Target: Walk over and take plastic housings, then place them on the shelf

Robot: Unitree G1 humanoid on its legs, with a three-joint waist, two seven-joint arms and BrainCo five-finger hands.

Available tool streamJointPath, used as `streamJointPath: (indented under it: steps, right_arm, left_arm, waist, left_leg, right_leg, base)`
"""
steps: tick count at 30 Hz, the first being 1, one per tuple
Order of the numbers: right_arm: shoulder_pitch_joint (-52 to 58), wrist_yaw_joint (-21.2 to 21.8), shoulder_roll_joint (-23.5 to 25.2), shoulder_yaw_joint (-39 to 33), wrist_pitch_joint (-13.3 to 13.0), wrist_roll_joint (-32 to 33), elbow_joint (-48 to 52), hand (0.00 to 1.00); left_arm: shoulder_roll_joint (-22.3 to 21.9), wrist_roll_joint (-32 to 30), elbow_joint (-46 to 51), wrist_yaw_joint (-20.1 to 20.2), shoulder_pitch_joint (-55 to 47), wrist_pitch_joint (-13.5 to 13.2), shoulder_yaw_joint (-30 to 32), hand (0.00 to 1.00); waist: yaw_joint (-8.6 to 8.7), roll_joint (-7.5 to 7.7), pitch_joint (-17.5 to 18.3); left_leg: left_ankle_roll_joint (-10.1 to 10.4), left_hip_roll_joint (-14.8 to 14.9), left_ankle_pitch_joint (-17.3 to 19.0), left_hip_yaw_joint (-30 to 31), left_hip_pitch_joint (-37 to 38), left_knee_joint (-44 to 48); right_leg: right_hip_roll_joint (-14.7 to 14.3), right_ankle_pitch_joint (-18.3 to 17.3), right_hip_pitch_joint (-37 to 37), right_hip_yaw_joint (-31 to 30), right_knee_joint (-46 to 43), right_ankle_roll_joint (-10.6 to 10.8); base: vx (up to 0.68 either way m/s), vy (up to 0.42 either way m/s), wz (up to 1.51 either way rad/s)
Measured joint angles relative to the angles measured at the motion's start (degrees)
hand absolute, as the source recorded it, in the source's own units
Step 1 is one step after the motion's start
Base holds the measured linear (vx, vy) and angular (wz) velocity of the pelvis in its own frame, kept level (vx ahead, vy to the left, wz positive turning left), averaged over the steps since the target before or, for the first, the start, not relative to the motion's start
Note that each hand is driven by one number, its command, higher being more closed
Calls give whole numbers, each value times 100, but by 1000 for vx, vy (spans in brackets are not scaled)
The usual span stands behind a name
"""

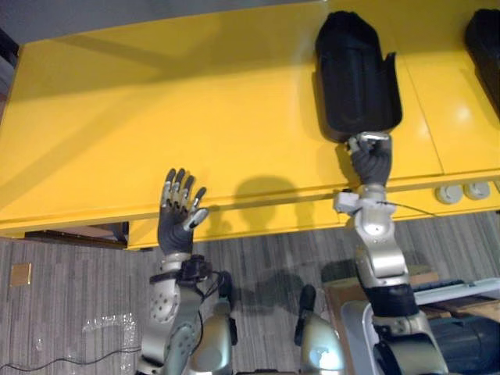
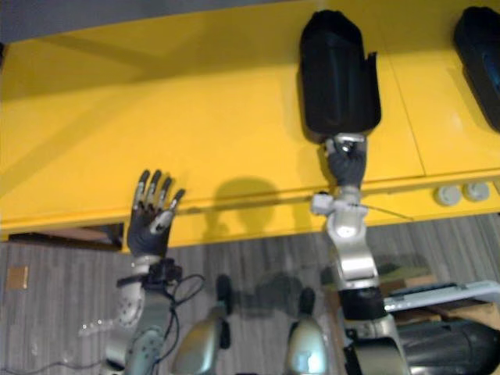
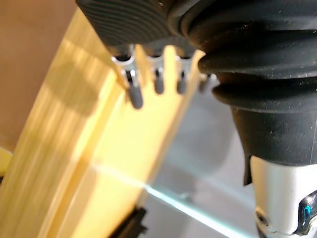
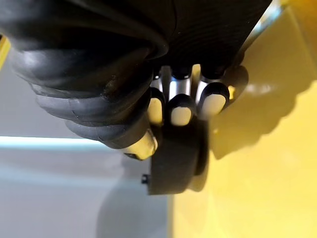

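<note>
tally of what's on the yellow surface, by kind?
Black plastic housings: 2 (one in the right robot hand, the other at the right edge)
White round pieces: 2
Total: 4

Left hand [image 1: 175, 223] and right hand [image 1: 370, 160]: silver fingers [image 3: 132, 91] with dark tips, pale pads [image 4: 181, 115] on the inner faces; back and wrist under a black ribbed cover [image 4: 84, 74]. Left arm [image 1: 180, 344] and right arm [image 1: 379, 250]: silver-grey shells with dark bands at the joints. A perforated round disc [image 1: 160, 308] marks the left forearm, a white bracket [image 1: 355, 203] rings the right wrist, and a small blue light [image 3: 307, 212] glows below the left cover.
</note>
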State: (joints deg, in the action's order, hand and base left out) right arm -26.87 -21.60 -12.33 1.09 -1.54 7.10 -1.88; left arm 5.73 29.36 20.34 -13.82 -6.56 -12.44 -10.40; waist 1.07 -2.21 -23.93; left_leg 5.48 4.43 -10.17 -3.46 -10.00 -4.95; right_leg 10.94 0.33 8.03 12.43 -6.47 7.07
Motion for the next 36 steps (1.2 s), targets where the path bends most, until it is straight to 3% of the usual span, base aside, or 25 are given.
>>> streamJointPath:
  steps: [21,25,28,31,32,36]
  right_arm:
    - [-645,-109,-248,-191,-91,-114,-365,100]
    - [460,-103,-30,-179,-197,-130,701,100]
    - [1782,70,199,-64,-442,-126,1703,100]
    - [2373,259,307,71,-604,-126,2097,100]
    - [2618,356,363,166,-721,-125,2199,0]
    - [3190,513,580,310,-920,-89,2373,0]
  left_arm:
    - [-70,13,26,45,82,-139,49,0]
    - [-71,168,50,62,-11,-174,10,0]
    - [-71,166,198,122,-217,-203,7,0]
    - [-74,161,203,181,-327,-202,6,0]
    - [-78,160,207,237,-418,-201,-2,0]
    - [-78,98,209,356,-510,-178,-109,0]
  waist:
    - [-11,-85,-271]
    - [-14,-80,-268]
    - [17,-26,90]
    - [91,77,443]
    - [113,142,695]
    - [116,320,1224]
  left_leg:
    - [-8,-12,-34,33,0,-3]
    - [3,-18,-22,38,194,-11]
    - [18,9,40,-3,246,-15]
    - [19,6,133,-53,446,-19]
    - [18,19,202,-125,524,-19]
    - [32,75,306,-397,764,-19]
  right_leg:
    - [12,2,-12,34,-14,3]
    - [4,36,-314,110,116,50]
    - [-27,39,-442,157,258,56]
    - [-28,51,-678,147,382,72]
    - [-38,50,-754,114,440,72]
    - [-86,48,-837,-158,515,69]
  base:
    - [0,0,0]
    - [32,-10,6]
    - [51,-18,2]
    - [74,-14,-9]
    - [61,-6,-29]
    - [30,-6,-33]
